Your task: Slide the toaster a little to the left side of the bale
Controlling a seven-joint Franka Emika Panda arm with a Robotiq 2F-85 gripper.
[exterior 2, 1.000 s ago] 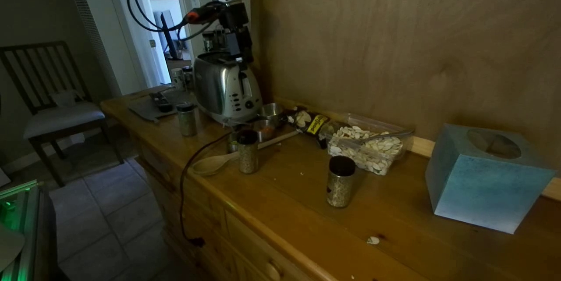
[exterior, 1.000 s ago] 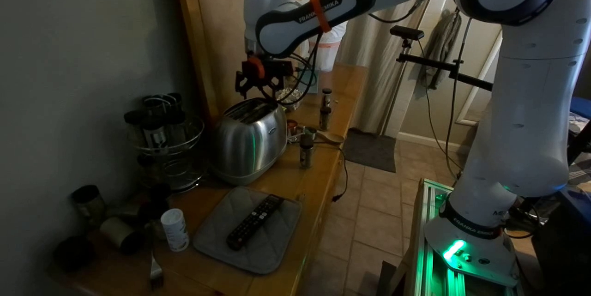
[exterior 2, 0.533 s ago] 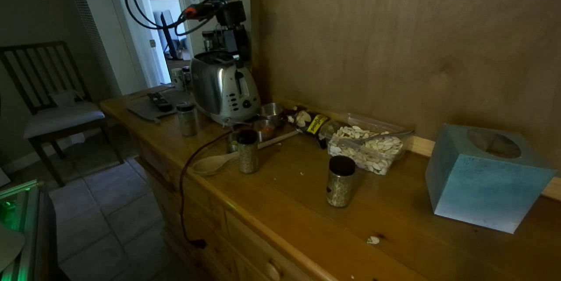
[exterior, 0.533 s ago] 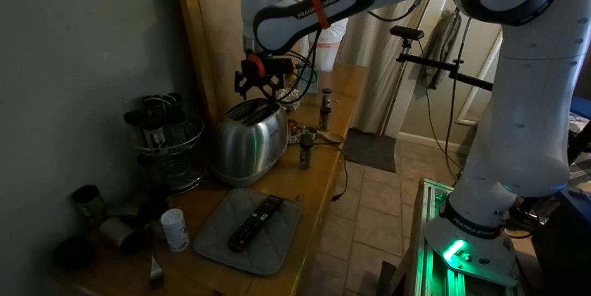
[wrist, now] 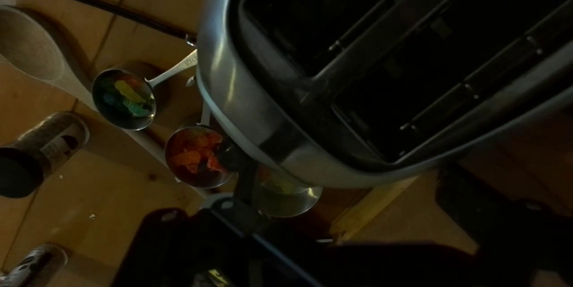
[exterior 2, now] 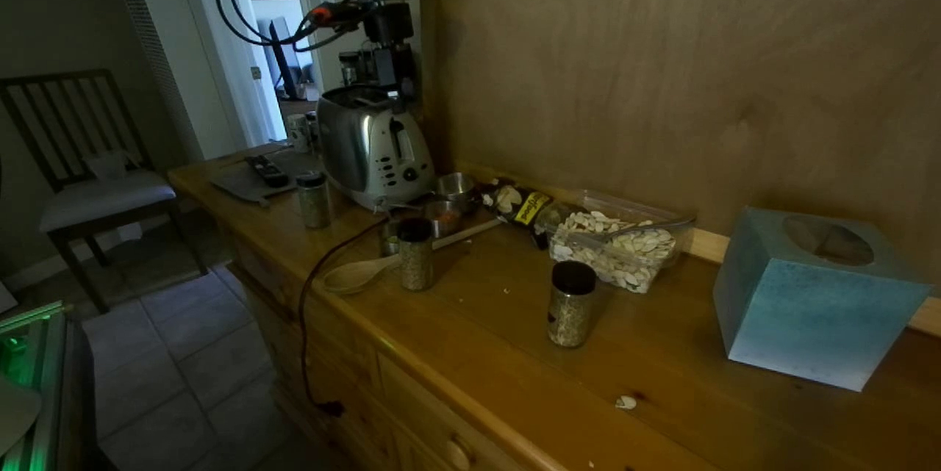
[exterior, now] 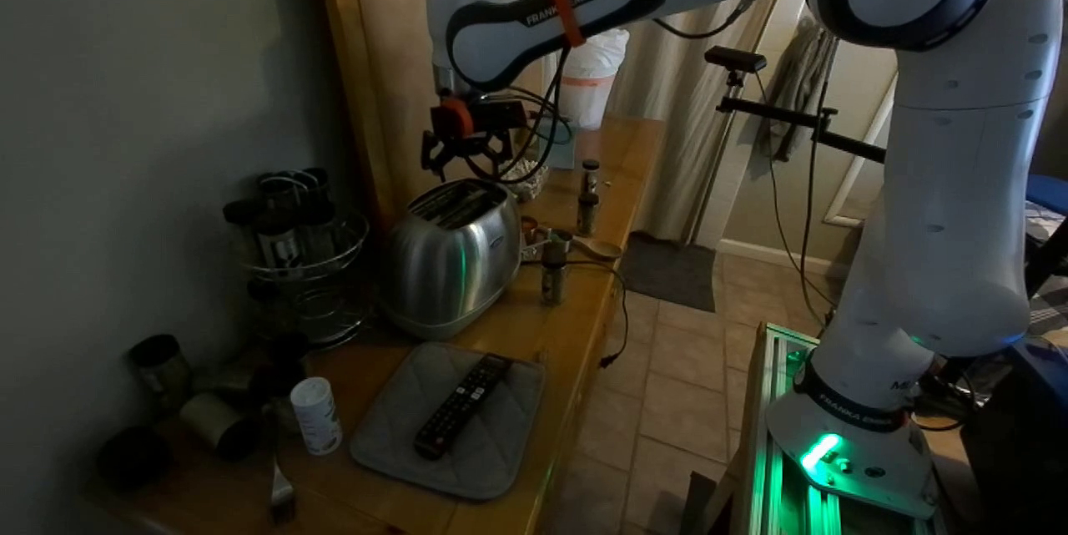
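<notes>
tool [exterior: 470, 165] splayed; toaster [exterior: 455, 261] nr, mostly blw

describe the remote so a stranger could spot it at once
In an exterior view, find the counter, then the shiny toaster on it. Lower in that view lies a grey mat. On it is the remote: long, black and dotted with buttons, unlike the white canister beside the mat.

In an exterior view: one toaster [exterior: 455, 276], one remote control [exterior: 463, 406], one quilted mat [exterior: 492, 439], one fork [exterior: 282, 495], three spice jars [exterior: 553, 279] near centre; darker jars [exterior: 165, 376] at lower left, uncountable. In the wrist view: three measuring cups [wrist: 291, 205], one wooden spoon [wrist: 33, 47]. In an exterior view: one plastic tub [exterior 2: 682, 239], one tissue box [exterior 2: 816, 309].
</notes>
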